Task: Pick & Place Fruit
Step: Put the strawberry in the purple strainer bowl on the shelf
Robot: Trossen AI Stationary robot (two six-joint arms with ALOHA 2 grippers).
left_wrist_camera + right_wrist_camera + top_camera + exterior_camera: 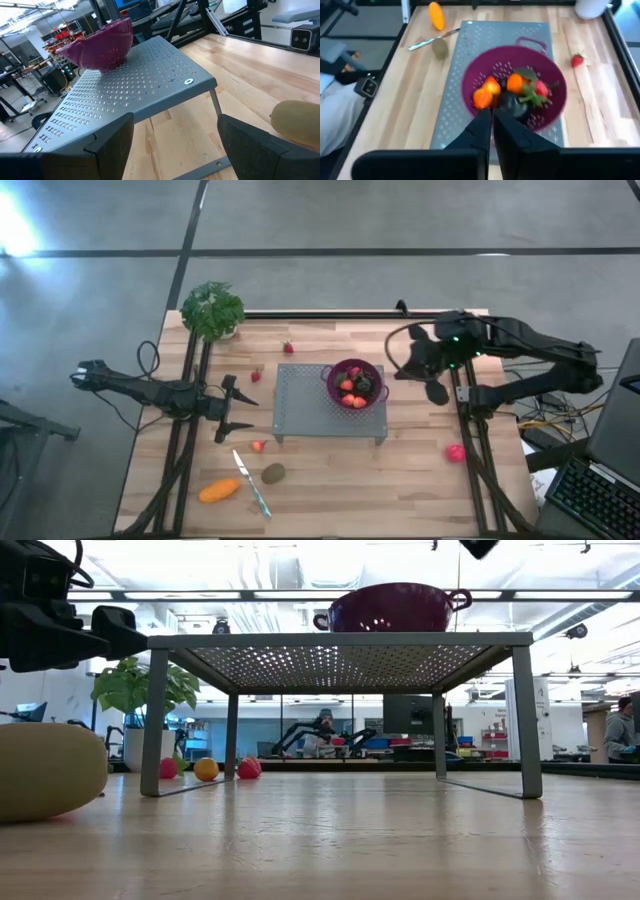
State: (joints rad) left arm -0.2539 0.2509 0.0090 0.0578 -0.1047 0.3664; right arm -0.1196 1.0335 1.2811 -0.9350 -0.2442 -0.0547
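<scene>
1. Several fruit pieces are sitting in the purple bowl (pixel 354 383) on the rack (pixel 300 405).
2. Right gripper (pixel 437 391) jaws are closing empty beside it.
3. Left gripper (pixel 236 410) jaws are gaping wide.
4. Orange piece (pixel 219 491), oval (pixel 272 473), pink ball (pixel 456 452) are waiting on the surface.

Grey concrete floor (pixel 100 330) around wooden table (pixel 420 480); bright ceiling lights (pixel 330 555) overhead.

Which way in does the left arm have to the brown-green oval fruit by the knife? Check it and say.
Probably an easy one. The left gripper waits with fingers open beside the metal rack, and the oval fruit lies on bare table nearby. The knife and a cut strawberry lie close beside it; nothing covers it.
</scene>
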